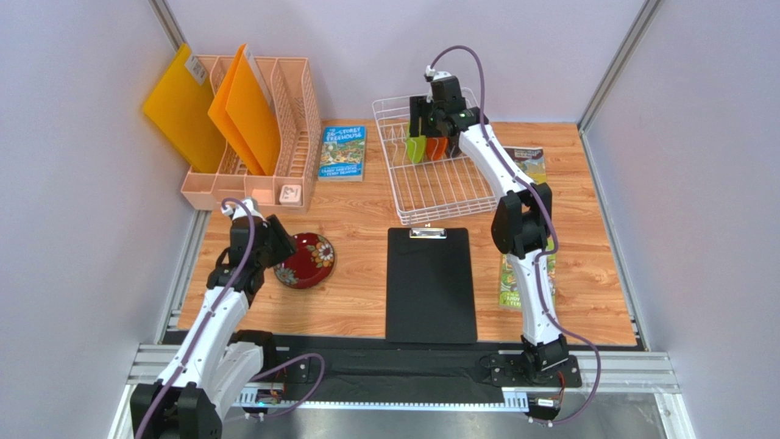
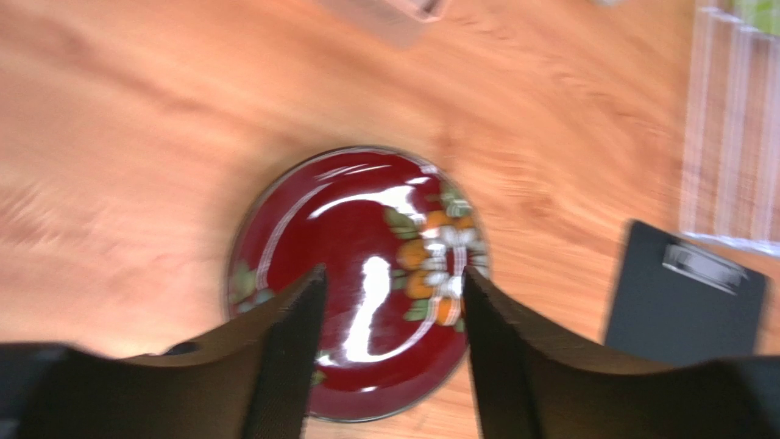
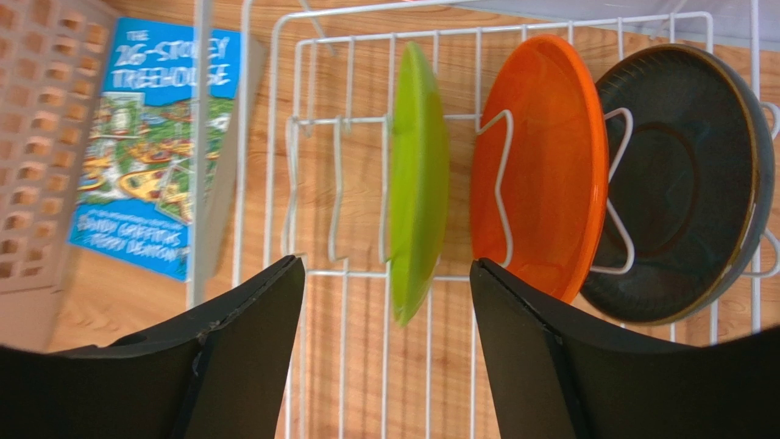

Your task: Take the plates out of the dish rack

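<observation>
The dark red floral plate (image 1: 307,260) lies flat on the wooden table at the left; it also shows in the left wrist view (image 2: 357,274). My left gripper (image 1: 281,249) (image 2: 392,279) is open and empty just above its near edge. The white wire dish rack (image 1: 439,187) (image 3: 311,128) stands at the back centre. In it stand on edge the lime green plate (image 3: 417,178) (image 1: 417,148), the orange plate (image 3: 545,165) (image 1: 434,147) and the dark grey-teal plate (image 3: 682,183). My right gripper (image 1: 428,123) (image 3: 384,270) is open above the rack, its jaws either side of the green plate's edge, not touching.
A black clipboard (image 1: 430,283) lies in front of the rack. A blue book (image 1: 342,151) lies left of the rack. A peach mesh file holder (image 1: 252,137) with orange folders stands at the back left. A magazine (image 1: 526,229) lies under the right arm.
</observation>
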